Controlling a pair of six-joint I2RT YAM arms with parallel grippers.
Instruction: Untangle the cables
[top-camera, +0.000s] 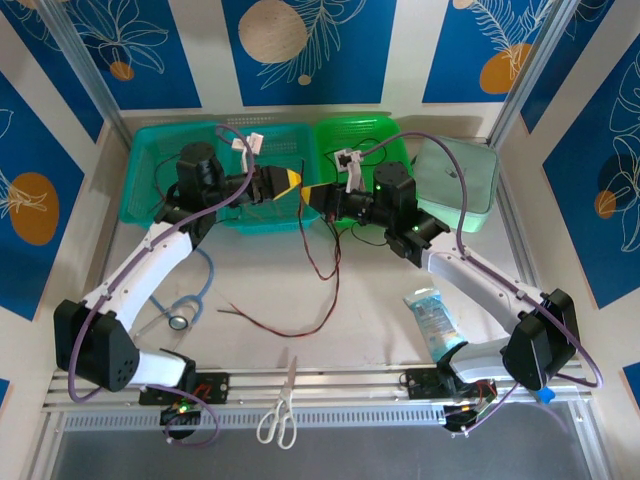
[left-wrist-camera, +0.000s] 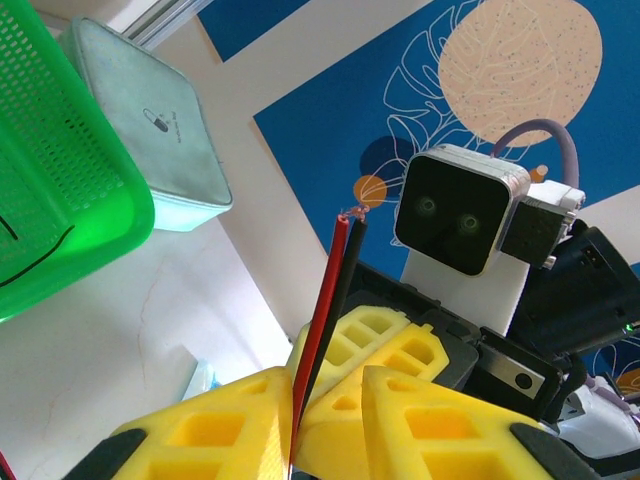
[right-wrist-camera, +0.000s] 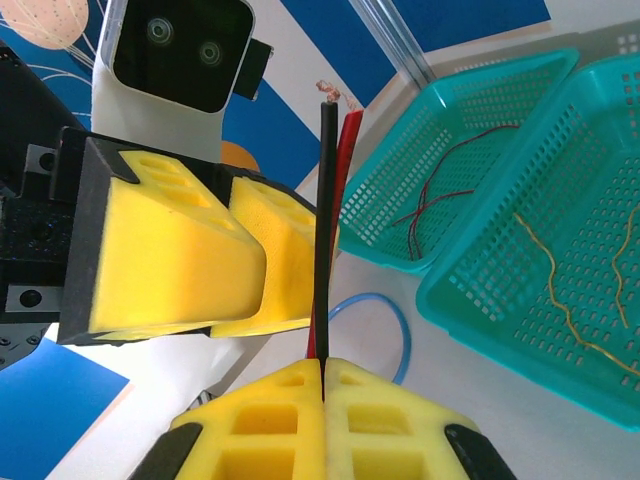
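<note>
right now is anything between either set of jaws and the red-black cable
Nothing visible stands in the way. The left jaws and right jaws meet tip to tip, the right ones shut directly on the red-black cable and the left ones partly open around it, with its cut end sticking out past them.

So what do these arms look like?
The left arm and right arm have white links between black joints, with purple cables looping alongside. The left end effector and right end effector each carry two yellow wedge fingers with cut-out pockets.
</note>
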